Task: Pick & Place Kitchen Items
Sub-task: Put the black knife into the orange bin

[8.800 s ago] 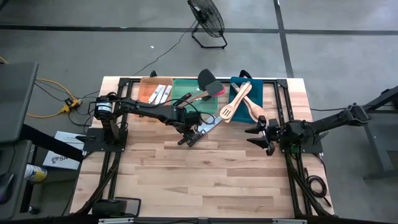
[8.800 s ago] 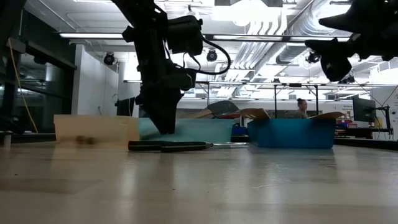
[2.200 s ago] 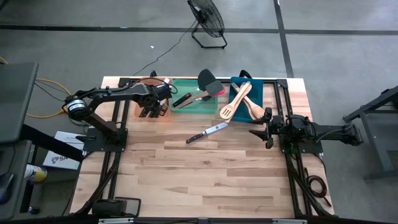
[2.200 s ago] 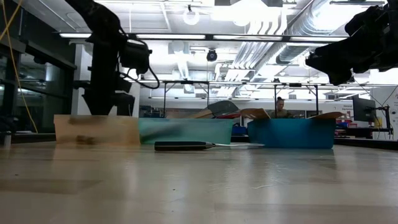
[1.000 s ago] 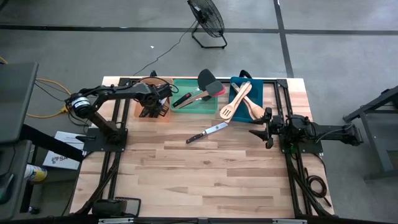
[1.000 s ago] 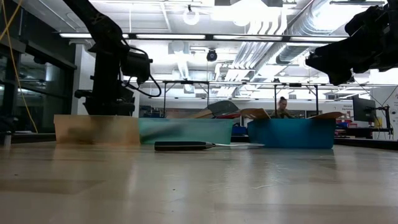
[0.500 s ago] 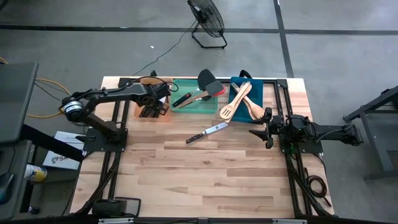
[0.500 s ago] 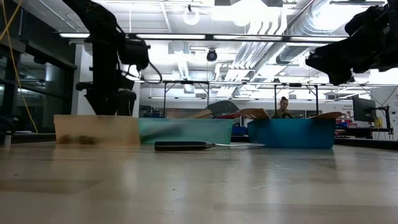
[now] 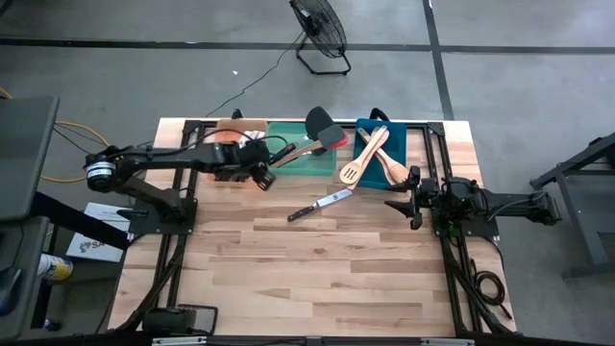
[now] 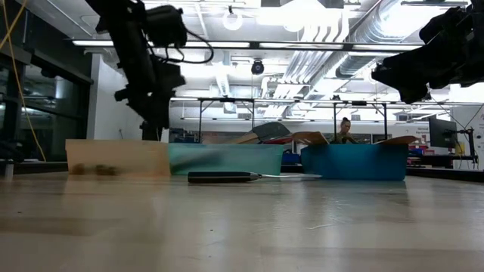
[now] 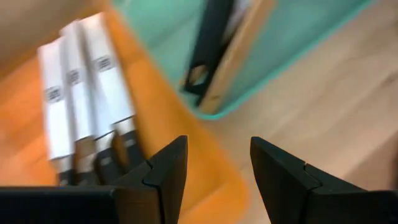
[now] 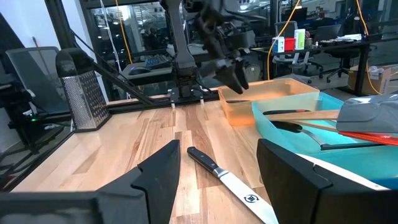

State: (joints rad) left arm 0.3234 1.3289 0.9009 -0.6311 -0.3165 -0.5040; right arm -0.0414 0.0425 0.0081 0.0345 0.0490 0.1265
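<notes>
- One black-handled knife (image 9: 319,205) lies flat on the bare tabletop (image 9: 317,279), between the two tools, blade toward the blue tray (image 9: 399,154); neither tool touches it.
- Three knives (image 11: 84,118) lie side by side in the orange tray (image 9: 223,141), directly below and ahead of the left tool (image 9: 258,173).
- Left tool: raised over the corner of the orange tray next to the green tray (image 9: 300,159), fingers apart, nothing between them.
- Black and red spatulas (image 9: 322,130) rest in the green tray, just beyond the left tool.
- Wooden spoons and turners (image 9: 370,154) rest in the blue tray, near the right tool (image 9: 396,204).
- Right tool: raised above the tabletop beside the blue tray, fingers apart, empty, facing the loose knife.
- A person (image 10: 344,130) shows in the room behind the trays.
</notes>
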